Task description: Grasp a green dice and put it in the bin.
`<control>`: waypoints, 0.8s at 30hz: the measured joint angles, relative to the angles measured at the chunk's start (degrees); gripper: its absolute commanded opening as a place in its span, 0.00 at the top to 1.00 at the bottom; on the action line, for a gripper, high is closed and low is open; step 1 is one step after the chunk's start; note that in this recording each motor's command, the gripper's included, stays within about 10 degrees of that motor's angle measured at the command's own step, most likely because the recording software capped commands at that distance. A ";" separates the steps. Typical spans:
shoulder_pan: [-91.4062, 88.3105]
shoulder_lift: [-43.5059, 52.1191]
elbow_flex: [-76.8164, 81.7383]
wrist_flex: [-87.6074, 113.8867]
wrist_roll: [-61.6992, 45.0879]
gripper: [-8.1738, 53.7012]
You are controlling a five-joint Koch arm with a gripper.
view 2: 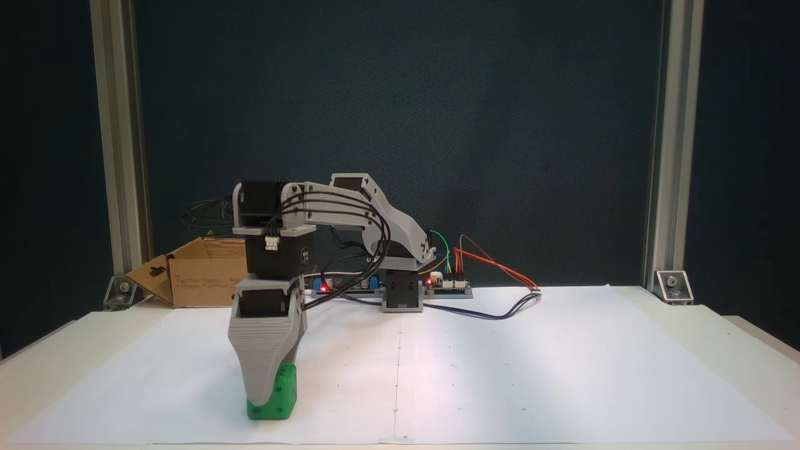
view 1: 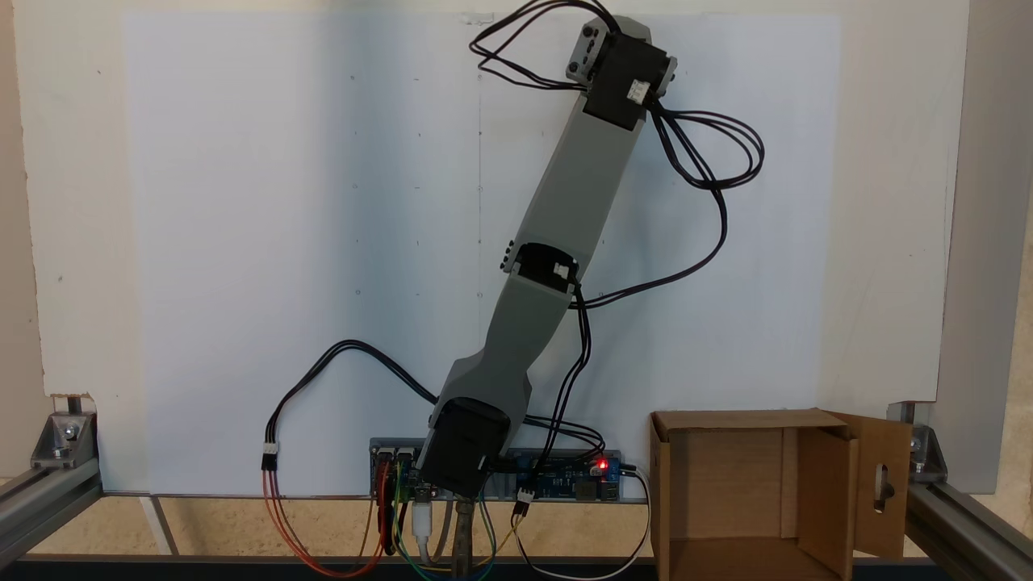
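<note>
At the lower left of a fixed view we see the claw (view 2: 265,390) pointing straight down over the green dice (view 2: 278,394), which sits on the white-papered counter (view 2: 500,375). Its front finger covers part of the cube, so we cannot tell whether it grips. The bin (view 1: 750,492) stands open at the lower right of the top-down fixed view, well apart.

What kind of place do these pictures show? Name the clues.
Probably a hobby or lab robotics bench: an aluminium frame around a paper-covered table, a bare circuit board with loose wires, and a dark backdrop.
</note>
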 measured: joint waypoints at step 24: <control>-0.35 -1.67 0.00 -1.32 1.32 0.68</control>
